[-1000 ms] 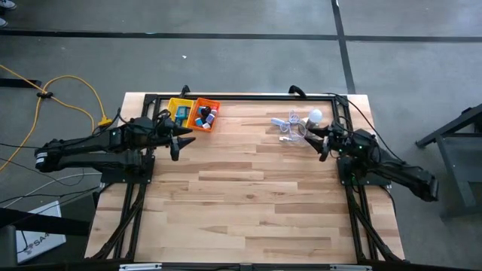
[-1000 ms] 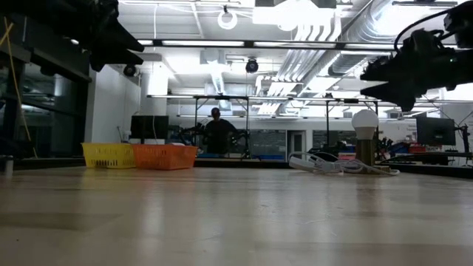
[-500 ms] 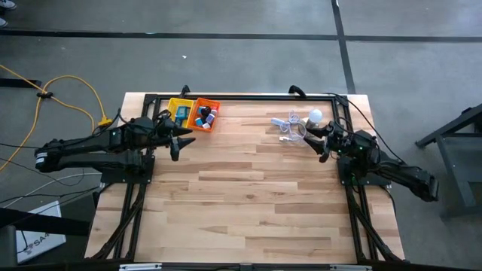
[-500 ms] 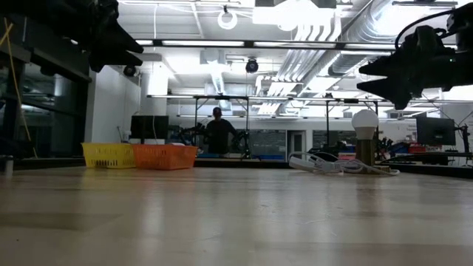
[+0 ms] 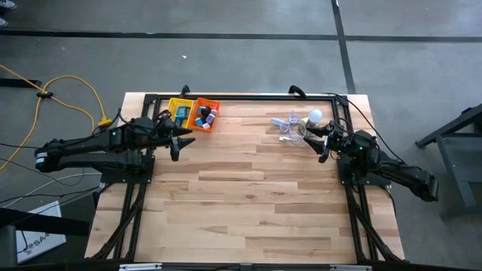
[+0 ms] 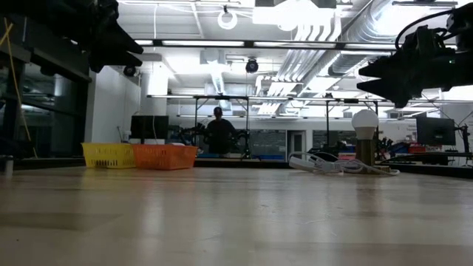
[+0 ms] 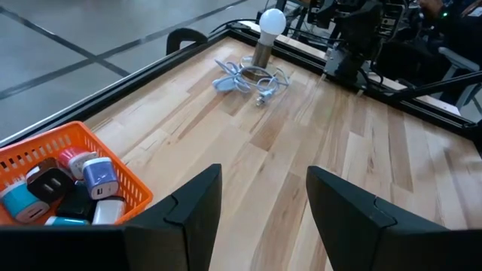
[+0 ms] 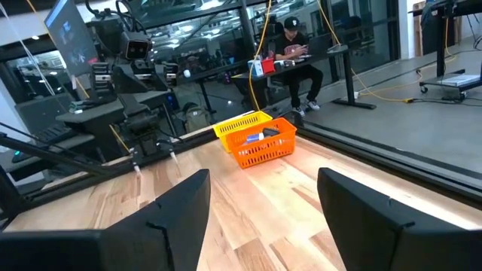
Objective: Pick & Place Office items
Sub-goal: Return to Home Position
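The office items (image 7: 79, 184) are several small blue, white, black and pink-red pieces lying in an orange basket (image 5: 205, 115). It stands at the table's far left beside a yellow basket (image 5: 179, 111), which also holds a bluish piece. My left gripper (image 5: 179, 143) hovers open just near of the baskets; its fingers (image 7: 197, 207) have nothing between them. My right gripper (image 5: 318, 141) hovers open at the far right, beside a white light bulb (image 5: 315, 116) and a white cable (image 5: 288, 126), with nothing between its fingers (image 8: 181, 207).
The bulb (image 6: 364, 125) stands upright on the table with the cable (image 6: 325, 164) coiled next to it. A black frame (image 5: 241, 96) runs along the table's edges. Bare wood (image 5: 248, 196) covers the middle and near part. A person (image 8: 294, 49) sits at a desk beyond the table.
My right gripper has tipped up a little in place, and its fingers stay open. The left arm, the baskets, the bulb and the cable have not moved.
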Controlling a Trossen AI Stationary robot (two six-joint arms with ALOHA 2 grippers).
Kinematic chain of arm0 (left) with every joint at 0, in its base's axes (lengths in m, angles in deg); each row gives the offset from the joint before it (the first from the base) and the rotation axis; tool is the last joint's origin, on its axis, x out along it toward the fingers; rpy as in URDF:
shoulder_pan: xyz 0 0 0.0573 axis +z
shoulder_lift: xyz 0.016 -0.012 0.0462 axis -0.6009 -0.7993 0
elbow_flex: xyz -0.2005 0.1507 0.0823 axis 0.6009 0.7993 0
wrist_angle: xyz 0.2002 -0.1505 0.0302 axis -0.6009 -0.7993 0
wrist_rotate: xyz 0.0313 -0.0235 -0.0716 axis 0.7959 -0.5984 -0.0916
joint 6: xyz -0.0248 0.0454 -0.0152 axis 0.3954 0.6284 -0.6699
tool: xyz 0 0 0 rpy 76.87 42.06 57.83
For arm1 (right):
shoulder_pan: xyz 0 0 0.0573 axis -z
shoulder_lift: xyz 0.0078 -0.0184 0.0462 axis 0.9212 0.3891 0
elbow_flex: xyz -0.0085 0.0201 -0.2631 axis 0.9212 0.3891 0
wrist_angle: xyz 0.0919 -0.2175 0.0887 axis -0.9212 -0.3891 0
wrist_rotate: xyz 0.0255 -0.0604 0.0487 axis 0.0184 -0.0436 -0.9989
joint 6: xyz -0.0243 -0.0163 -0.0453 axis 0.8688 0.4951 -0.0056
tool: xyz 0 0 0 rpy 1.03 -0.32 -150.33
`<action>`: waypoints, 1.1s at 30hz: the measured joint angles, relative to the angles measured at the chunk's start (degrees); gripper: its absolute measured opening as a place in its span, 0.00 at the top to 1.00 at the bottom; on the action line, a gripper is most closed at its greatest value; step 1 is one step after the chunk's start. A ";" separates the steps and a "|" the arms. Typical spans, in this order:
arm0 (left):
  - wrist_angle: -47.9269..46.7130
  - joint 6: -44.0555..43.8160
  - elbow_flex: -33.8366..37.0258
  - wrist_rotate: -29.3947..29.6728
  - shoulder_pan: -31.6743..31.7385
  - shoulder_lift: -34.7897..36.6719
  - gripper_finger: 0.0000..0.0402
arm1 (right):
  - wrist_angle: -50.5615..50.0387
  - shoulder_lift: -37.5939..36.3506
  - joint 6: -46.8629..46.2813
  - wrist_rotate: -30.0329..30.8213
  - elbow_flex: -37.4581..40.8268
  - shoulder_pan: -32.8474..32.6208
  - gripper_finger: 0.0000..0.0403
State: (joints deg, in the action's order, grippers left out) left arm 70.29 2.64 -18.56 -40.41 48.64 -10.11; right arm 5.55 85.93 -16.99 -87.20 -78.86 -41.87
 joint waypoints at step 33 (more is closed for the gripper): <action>-0.10 0.53 0.00 -0.02 0.00 0.00 0.53 | 0.02 4.74 0.13 -0.39 0.11 0.00 0.42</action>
State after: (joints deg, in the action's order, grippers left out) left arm 70.19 3.17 -18.56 -40.43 48.64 -10.11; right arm 5.57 90.67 -16.86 -87.60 -78.75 -41.87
